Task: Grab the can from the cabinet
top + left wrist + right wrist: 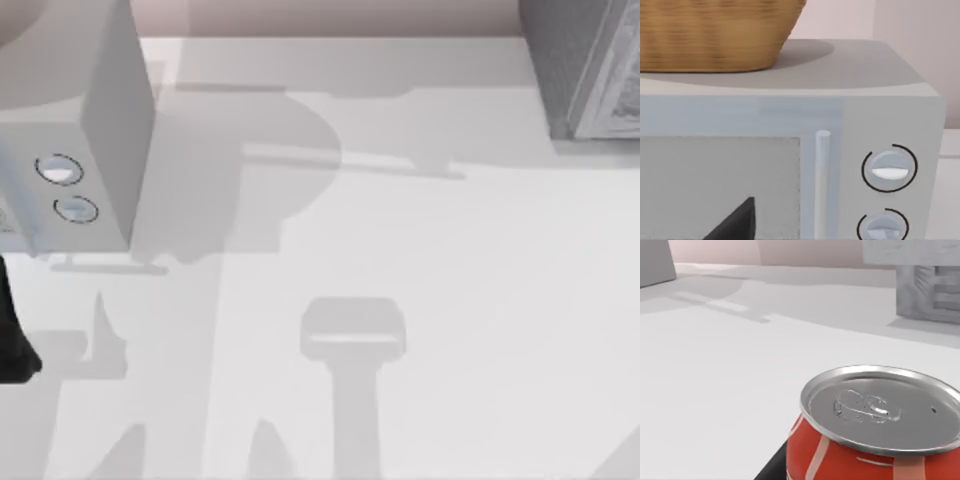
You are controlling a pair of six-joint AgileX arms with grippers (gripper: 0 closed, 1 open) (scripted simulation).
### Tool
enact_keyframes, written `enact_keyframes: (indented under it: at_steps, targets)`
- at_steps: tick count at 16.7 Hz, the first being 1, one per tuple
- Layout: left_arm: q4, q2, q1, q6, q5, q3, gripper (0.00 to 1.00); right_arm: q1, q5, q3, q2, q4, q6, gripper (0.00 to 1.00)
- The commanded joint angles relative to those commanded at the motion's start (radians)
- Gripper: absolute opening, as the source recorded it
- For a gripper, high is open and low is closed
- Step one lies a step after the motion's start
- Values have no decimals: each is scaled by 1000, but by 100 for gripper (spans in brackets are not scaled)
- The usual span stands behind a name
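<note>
Apparently carry step: red soda can point(875, 440) close under right wrist, clear of cabinet point(590, 70); tool state cannot tell. Next: steady hold.

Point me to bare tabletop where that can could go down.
Open: the wide table stretch between the microwave at left and the cabinet at far right. Crowded: those two corners. The can sits by the right wrist camera.

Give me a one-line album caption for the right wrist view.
Close on a red can with its silver lid up, above the white table, with a grey cabinet behind.
</note>
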Motion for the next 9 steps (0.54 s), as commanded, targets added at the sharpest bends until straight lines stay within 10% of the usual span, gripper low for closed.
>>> enact_keyframes:
  at_steps: [3, 9]
  targets:
    - [0, 0, 0, 0, 0, 0, 100, 0, 0, 0, 0, 0, 0, 98]
    - [0, 0, 0, 0, 0, 0, 100, 0, 0, 0, 0, 0, 0, 100]
